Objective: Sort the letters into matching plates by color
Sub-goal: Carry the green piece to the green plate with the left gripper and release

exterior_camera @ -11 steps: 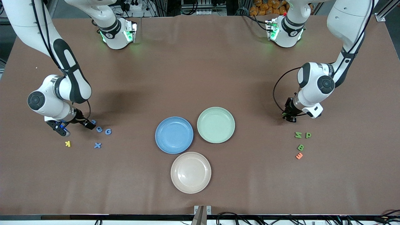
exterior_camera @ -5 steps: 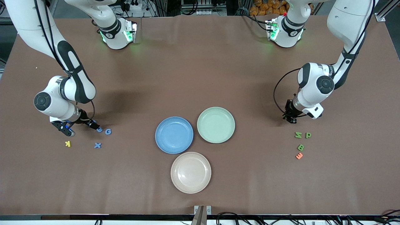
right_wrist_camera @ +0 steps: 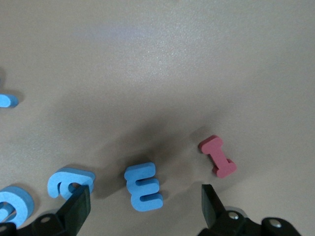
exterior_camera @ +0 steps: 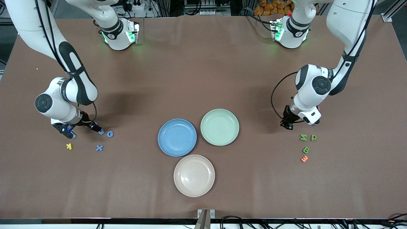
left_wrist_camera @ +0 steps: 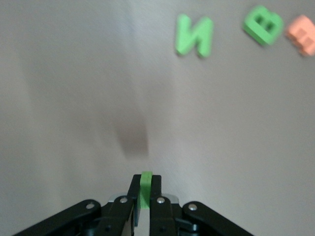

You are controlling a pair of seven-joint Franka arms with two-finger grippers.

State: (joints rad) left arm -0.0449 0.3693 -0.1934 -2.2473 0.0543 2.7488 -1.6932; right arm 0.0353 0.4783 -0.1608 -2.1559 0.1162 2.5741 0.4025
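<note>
Gripping green letter (left_wrist_camera: 145, 189), left hand (left_wrist_camera: 145, 196) aloft.

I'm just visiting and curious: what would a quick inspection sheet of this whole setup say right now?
Surface: brown table, nothing spilled.
Job's things: blue plate and green plate both empty; blue letters at the right arm's end; green letters at the left arm's end.
Clutter: beige plate, yellow letter, orange letter, pink letter.
Grippers: left gripper shut on a green letter; right gripper open over a blue E.
Cables: black cable looped at the left wrist.
Surroundings: equipment along the table's edges.
</note>
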